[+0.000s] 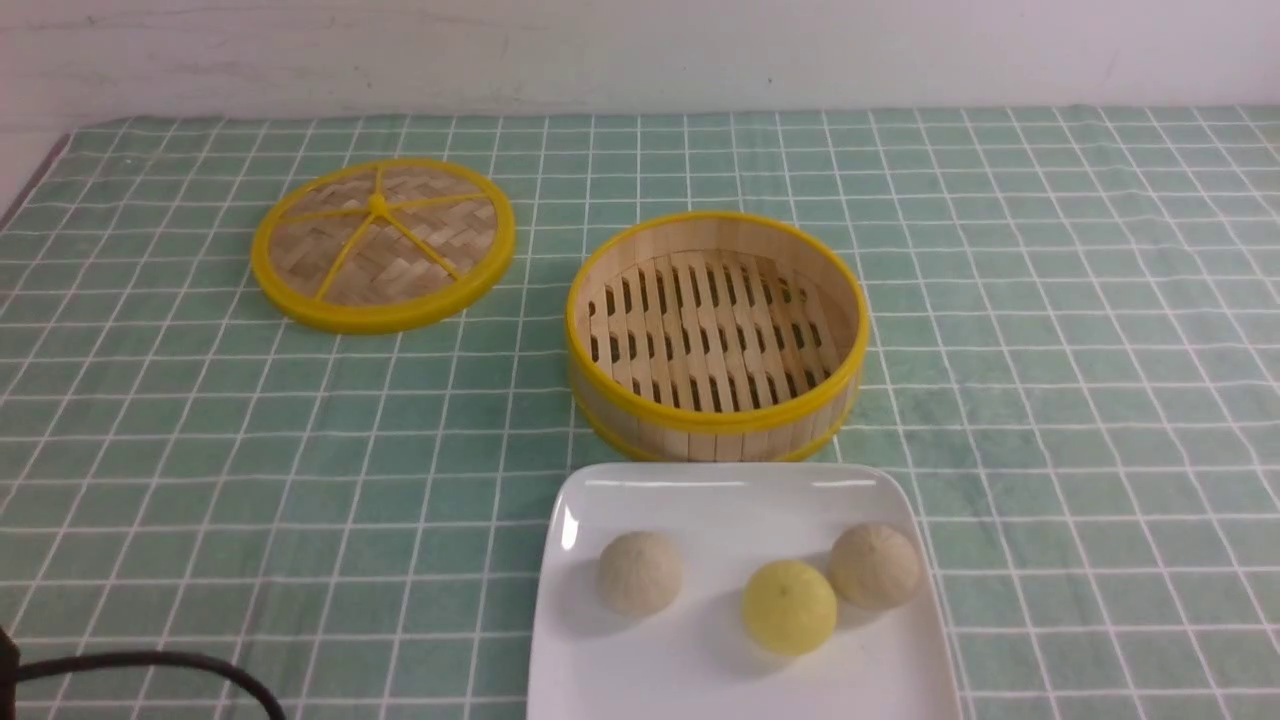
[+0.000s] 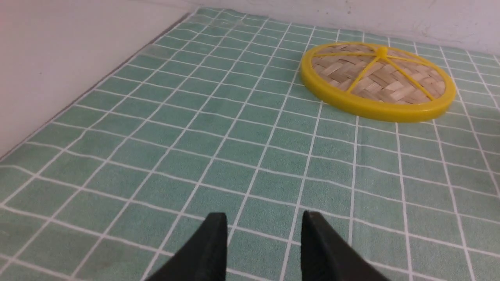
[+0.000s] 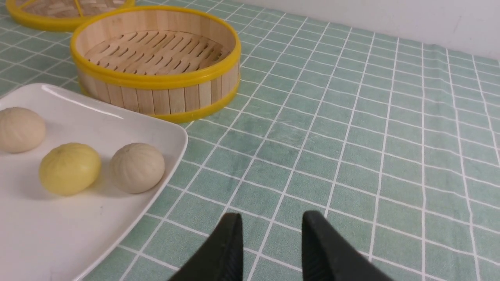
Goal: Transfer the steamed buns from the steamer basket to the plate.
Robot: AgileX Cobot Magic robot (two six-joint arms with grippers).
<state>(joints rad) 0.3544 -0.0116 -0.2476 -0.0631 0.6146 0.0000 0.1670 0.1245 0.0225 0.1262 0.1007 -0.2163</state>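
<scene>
All three steamed buns lie on the white plate (image 1: 700,500) at the front: a beige bun (image 1: 640,571), a pale yellow bun (image 1: 789,606) and another beige bun (image 1: 875,565). Just behind the plate stands the steamer basket (image 1: 715,415), with only its slatted floor showing inside. In the right wrist view my right gripper (image 3: 272,218) hangs open over bare cloth, to the right of the plate (image 3: 129,128) and the buns (image 3: 137,167), holding nothing. My left gripper (image 2: 265,218) is open too, above the cloth short of the lid (image 2: 377,80). Neither gripper shows in the front view.
The flat woven lid (image 1: 382,243) with yellow spokes lies at the back left of the basket. A green checked cloth (image 1: 1050,350) covers the table. A white wall runs along the back. A black cable (image 1: 150,665) crosses the front left corner.
</scene>
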